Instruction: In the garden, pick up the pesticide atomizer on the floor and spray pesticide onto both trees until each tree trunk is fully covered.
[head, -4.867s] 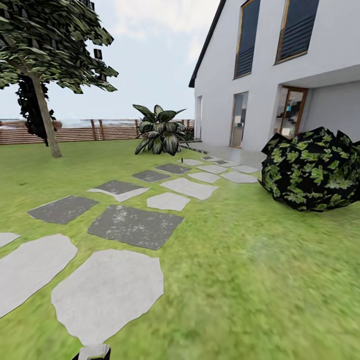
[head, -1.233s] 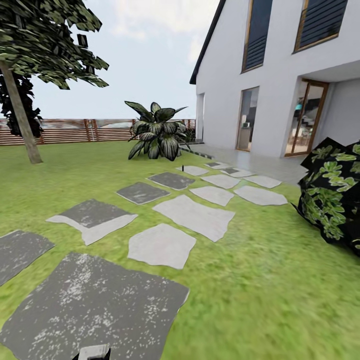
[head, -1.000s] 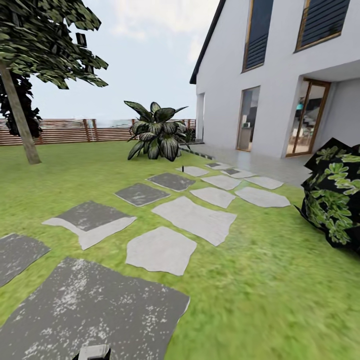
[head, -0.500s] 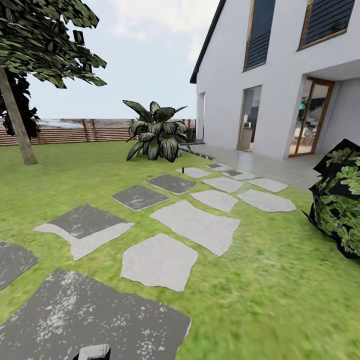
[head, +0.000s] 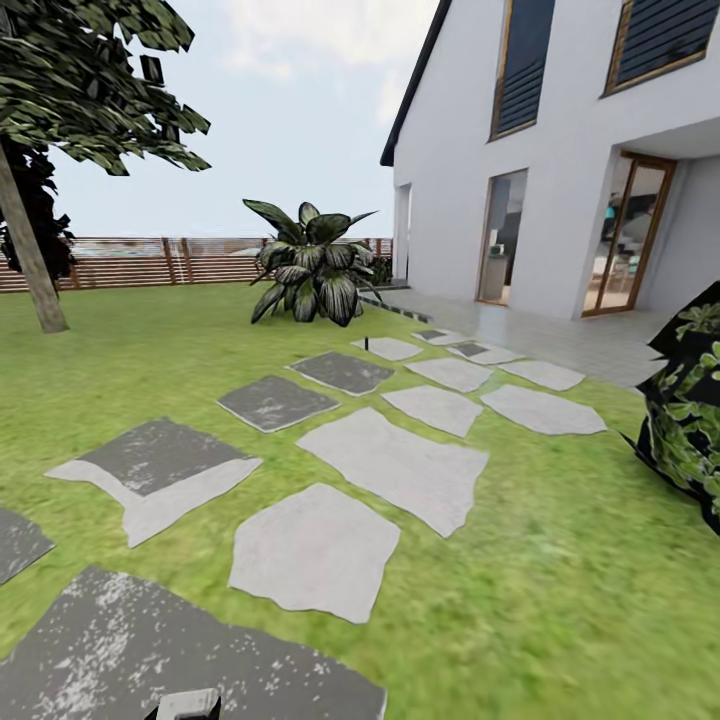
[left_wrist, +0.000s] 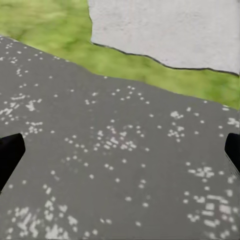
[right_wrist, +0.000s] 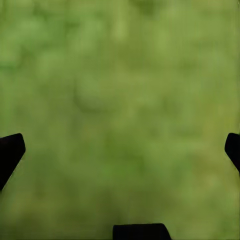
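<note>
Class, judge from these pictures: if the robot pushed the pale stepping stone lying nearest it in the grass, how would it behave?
The pale stepping stone looks broad, flat and sunk in the grass, so it would probably not slide, roll or tip. It appears rigid and likely too heavy and wide to lift.

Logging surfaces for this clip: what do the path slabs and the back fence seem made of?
Pale slabs: looks like matte stone or concrete, irregular cut edges. Dark slab: grey stone-like, white speckles, dull. Fence: apparently wood, brown horizontal slats between posts.
</note>
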